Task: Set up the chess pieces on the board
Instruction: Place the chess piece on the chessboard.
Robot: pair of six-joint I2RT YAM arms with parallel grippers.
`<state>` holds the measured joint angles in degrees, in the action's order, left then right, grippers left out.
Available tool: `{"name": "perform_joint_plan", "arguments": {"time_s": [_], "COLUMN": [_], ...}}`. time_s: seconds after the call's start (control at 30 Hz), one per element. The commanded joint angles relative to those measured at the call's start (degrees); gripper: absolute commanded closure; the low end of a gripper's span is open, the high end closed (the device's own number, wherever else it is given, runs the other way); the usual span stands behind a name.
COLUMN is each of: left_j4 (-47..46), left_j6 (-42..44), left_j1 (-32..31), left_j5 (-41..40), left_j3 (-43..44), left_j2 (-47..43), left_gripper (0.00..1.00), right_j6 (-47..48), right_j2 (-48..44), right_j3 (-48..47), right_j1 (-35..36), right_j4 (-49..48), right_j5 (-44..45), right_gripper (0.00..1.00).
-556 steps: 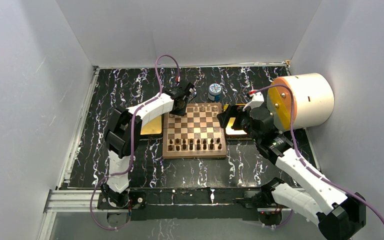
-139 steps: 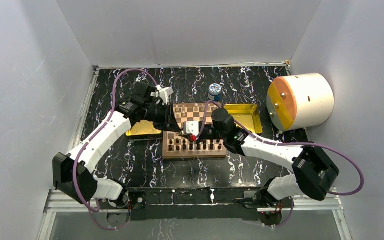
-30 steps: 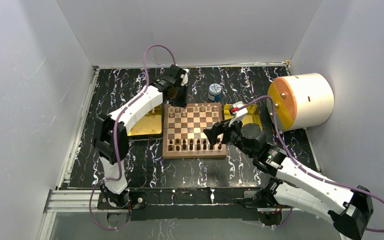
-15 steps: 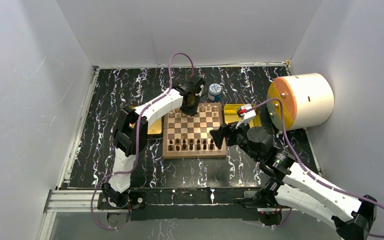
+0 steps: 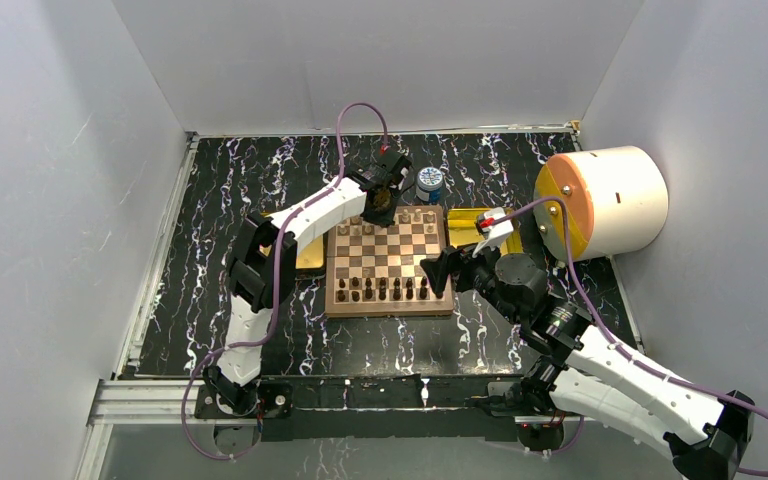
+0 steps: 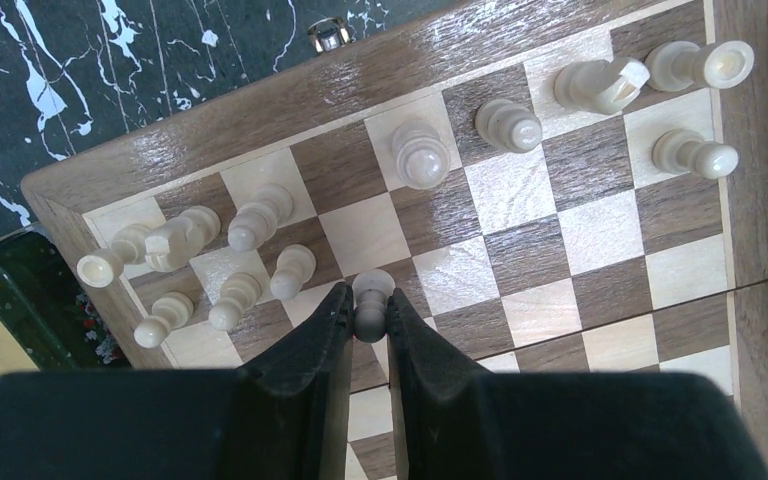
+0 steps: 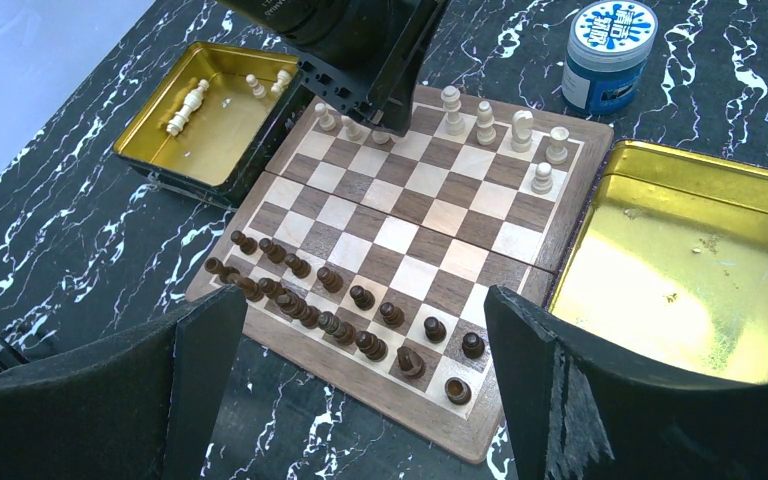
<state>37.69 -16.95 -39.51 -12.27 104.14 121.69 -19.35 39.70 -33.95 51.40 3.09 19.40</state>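
The left gripper (image 6: 368, 306) is pinched narrowly on a pale pawn (image 6: 373, 287), gripping it at the waist over the board (image 6: 260, 125), in the second row from the board's far edge and toward its left side. It sits next to the pale pawns already standing there, the closest (image 6: 293, 270) just beside one black finger (image 6: 310, 345).

The main risk is probably at release. The pawn's foot shows just beyond the fingertips, but it cannot be told whether it touches the square. If the fingers part while it hangs above the wood or leans, the narrow-footed piece could topple and roll into the row beside it or the back-rank pieces (image 6: 260, 215) behind it. A spreading finger could also nudge the closest pawn, and a pawn sticking to one pad could be dragged off its square.

The right gripper (image 7: 362, 300) is spread wide and holds nothing. It hovers off the board's near-right corner, above the dark pieces (image 7: 340, 310), where a careless drop could scatter them.

The held pawn looks roughly upright, with its long axis running up from the board. Its round head points up and is angled slightly away from the board's far edge in the left wrist view.
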Motion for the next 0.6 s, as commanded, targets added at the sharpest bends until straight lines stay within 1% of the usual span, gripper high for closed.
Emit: {"name": "perform_joint_plan", "arguments": {"time_s": [0.0, 0.57], "left_j4": [-0.6, -1.5], "left_j6": [0.4, 1.3], "left_j1": [-0.1, -0.1], "left_j5": [-1.0, -2.6], "left_j3": [0.5, -0.4], "left_j2": [1.0, 2.5], "left_gripper": [0.91, 0.90], "right_j6": [-0.4, -0.9], "right_j2": [-0.8, -0.2], "right_j3": [-1.4, -1.5], "right_j1": [0.1, 0.1], "right_j4": [-2.0, -1.8], "right_j5": [1.0, 0.8], "right_gripper": [0.01, 0.01]}}
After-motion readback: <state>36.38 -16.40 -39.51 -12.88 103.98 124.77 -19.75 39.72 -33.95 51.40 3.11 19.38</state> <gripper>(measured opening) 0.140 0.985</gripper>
